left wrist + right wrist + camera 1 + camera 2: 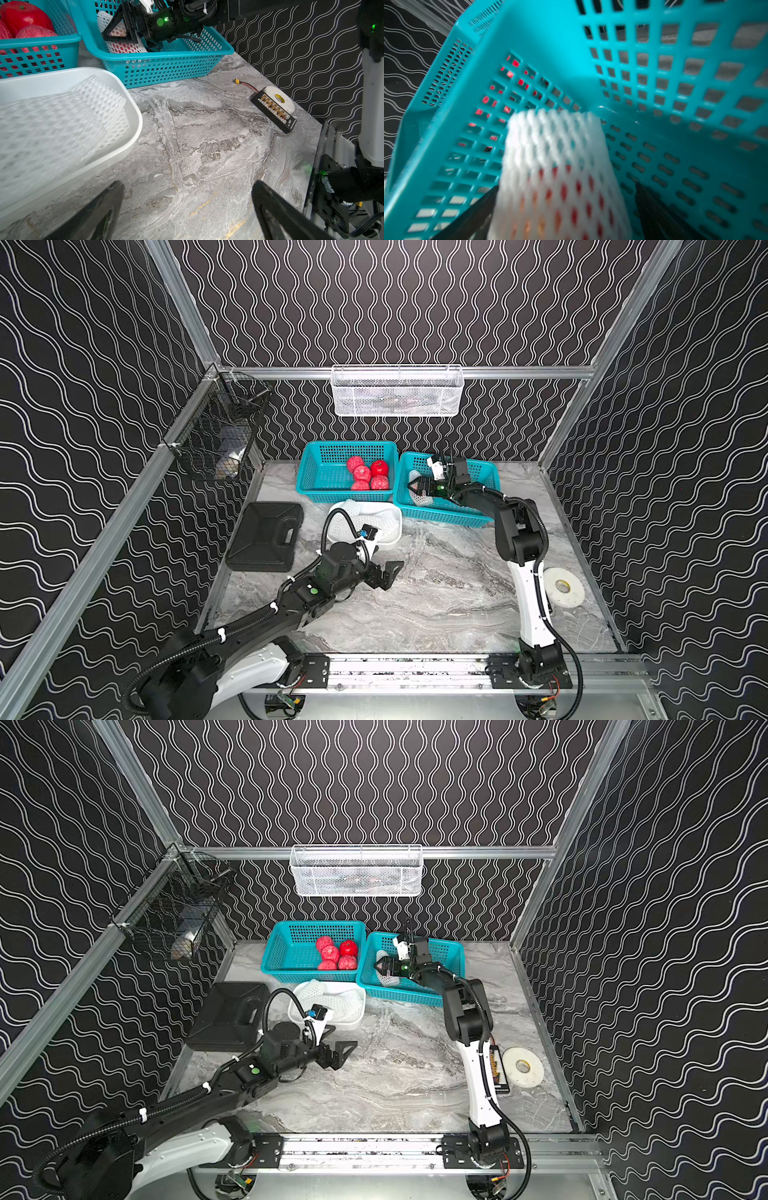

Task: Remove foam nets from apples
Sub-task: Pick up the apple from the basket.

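Marble table [449,597]: two teal baskets stand at its 12 o'clock edge. Left basket [322,483] holds five bare apples [370,477]. Right basket [440,515] holds one netted apple [420,501] at its 9 o'clock end. White tub [397,533], at 10 o'clock, holds stripped foam nets [62,124]. Left gripper [188,184] hangs spread wide over bare table, empty. Right gripper [415,488] straddles the netted apple, jaws apart, not clamped. My assessment: the net [556,133] is light, soft and stretchy; the fruit is firm and prone to roll. I would pinch the empty collar beyond the apple, not the fruit.
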Action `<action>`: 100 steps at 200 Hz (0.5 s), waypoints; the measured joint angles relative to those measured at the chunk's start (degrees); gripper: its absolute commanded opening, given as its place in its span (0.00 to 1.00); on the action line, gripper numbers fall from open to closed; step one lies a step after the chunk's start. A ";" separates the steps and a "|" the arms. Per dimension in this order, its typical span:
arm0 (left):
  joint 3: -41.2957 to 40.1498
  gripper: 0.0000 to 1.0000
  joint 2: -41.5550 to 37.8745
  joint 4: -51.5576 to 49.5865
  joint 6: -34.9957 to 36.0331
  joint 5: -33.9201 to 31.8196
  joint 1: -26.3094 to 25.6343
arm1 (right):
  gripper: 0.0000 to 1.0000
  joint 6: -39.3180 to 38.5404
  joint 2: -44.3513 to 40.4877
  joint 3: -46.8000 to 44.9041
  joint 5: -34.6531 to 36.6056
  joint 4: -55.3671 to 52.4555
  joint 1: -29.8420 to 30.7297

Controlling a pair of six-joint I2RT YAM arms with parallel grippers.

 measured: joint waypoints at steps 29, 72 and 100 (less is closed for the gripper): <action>-0.24 0.99 0.04 -0.22 0.00 -0.59 0.00 | 0.89 0.17 1.36 1.44 0.13 0.59 0.22; -0.37 0.99 0.26 -0.57 0.00 -1.36 0.00 | 0.76 0.61 1.99 2.14 -0.04 0.76 0.26; -0.35 0.99 0.24 -1.53 0.17 -2.54 0.02 | 0.74 0.70 0.94 0.15 -0.04 1.62 0.24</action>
